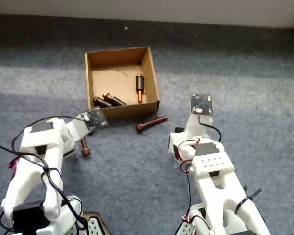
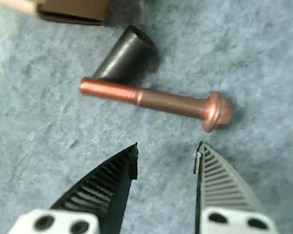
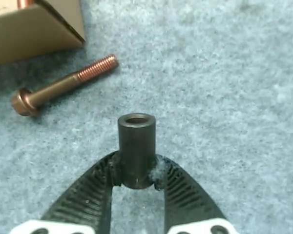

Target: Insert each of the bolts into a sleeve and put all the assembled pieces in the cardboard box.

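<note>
My left gripper (image 2: 167,146) hangs open just above a copper bolt (image 2: 161,102) lying on the grey carpet. The bolt's threaded end touches a dark sleeve (image 2: 124,58) lying beside it. In the high view this bolt (image 1: 85,147) sits near the front left corner of the cardboard box (image 1: 152,73). My right gripper (image 3: 136,168) is shut on another dark sleeve (image 3: 136,136), held with its open bore facing the camera. Beyond it a second copper bolt (image 3: 63,85) lies loose in front of the box (image 3: 34,29); the high view shows that bolt (image 1: 151,122) too.
Three assembled pieces lie in the box: one upright along the right side (image 1: 139,88), two (image 1: 112,99) at the front left. Grey carpet (image 1: 245,98) spreads out around the box. Both arms' cables hang near their bases.
</note>
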`<state>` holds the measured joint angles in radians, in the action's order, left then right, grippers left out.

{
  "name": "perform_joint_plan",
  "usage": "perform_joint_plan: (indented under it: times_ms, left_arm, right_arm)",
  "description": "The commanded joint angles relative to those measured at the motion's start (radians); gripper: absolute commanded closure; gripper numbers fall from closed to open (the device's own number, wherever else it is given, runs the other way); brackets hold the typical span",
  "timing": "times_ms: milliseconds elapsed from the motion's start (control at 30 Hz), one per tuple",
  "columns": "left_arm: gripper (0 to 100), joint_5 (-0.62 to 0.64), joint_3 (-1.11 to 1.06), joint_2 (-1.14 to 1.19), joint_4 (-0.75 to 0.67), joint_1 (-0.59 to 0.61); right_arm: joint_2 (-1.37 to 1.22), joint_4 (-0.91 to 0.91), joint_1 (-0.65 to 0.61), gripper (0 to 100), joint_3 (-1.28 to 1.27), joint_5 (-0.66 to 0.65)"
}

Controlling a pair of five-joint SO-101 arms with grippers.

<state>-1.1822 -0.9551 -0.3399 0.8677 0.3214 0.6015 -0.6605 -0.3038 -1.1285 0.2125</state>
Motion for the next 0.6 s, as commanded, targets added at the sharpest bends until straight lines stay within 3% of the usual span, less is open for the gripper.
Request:
perform_joint_plan:
  times_ms: [0, 167, 367, 567]
  left_arm:
    - [79, 0.17, -0.099, -0.012, -0.143, -0.111]
    - [79, 0.445, -0.13, -0.012, -0.331, -0.275]
    - [80, 0.66, -0.097, -0.012, -0.388, -0.496]
    - [84, 0.698, 0.033, -0.012, -0.365, -0.512]
  right_arm:
    - [0.038, 0.021, 0.005, 99.4, 0.008, -0.003]
    - [0.038, 0.021, 0.005, 99.4, 0.008, -0.003]
    - [0.038, 0.021, 0.007, 99.4, 0.008, -0.003]
    - [0.038, 0.021, 0.007, 99.4, 0.008, -0.003]
